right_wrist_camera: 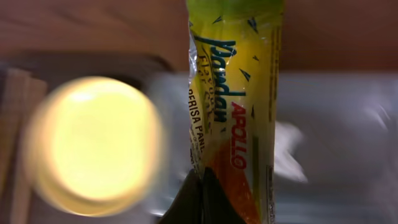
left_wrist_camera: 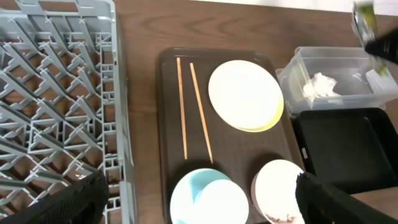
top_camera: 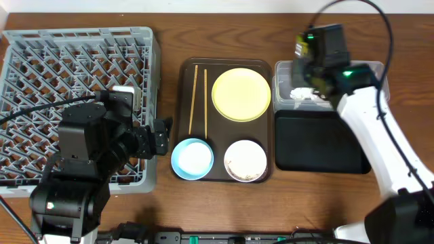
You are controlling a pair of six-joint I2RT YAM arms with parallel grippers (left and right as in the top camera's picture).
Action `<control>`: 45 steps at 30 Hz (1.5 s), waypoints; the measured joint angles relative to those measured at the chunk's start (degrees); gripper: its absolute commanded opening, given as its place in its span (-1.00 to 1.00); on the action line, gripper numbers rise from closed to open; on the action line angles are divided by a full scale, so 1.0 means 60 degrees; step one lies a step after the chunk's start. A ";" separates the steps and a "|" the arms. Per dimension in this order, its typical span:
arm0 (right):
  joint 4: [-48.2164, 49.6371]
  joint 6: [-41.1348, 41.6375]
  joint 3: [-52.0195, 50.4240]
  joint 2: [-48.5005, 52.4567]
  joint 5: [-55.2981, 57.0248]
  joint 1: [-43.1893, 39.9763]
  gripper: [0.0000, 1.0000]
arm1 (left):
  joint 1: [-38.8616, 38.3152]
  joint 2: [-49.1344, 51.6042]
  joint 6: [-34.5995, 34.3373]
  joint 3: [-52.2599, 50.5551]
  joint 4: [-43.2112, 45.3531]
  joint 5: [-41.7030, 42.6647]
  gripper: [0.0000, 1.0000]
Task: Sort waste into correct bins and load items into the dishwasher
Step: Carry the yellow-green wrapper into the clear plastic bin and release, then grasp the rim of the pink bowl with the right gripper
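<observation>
My right gripper (right_wrist_camera: 202, 199) is shut on the lower edge of the yellow-green-orange snack wrapper (right_wrist_camera: 233, 93). It holds the wrapper (top_camera: 299, 46) in the air over the left end of the clear tub (top_camera: 281, 74). A crumpled white tissue (top_camera: 302, 93) lies inside that tub. The black tray (top_camera: 319, 142) sits just in front of it. My left gripper (left_wrist_camera: 199, 202) is open above the light blue bowl (left_wrist_camera: 208, 196) and the white bowl (left_wrist_camera: 277, 186), which has food scraps (left_wrist_camera: 280, 218) in it. The yellow plate (left_wrist_camera: 244, 94) and two chopsticks (left_wrist_camera: 193, 106) lie behind them.
The bowls, plate and chopsticks all rest on a dark brown serving tray (top_camera: 217, 129) in the middle. The big grey dish rack (top_camera: 68, 81) fills the left side, partly under my left arm. Bare wooden table shows along the back and front.
</observation>
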 measured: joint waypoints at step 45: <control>-0.1588 0.1738 -0.1355 0.1483 -0.2113 0.5665 -0.28 | 0.0000 0.0000 0.0000 0.0000 0.0000 0.0000 0.93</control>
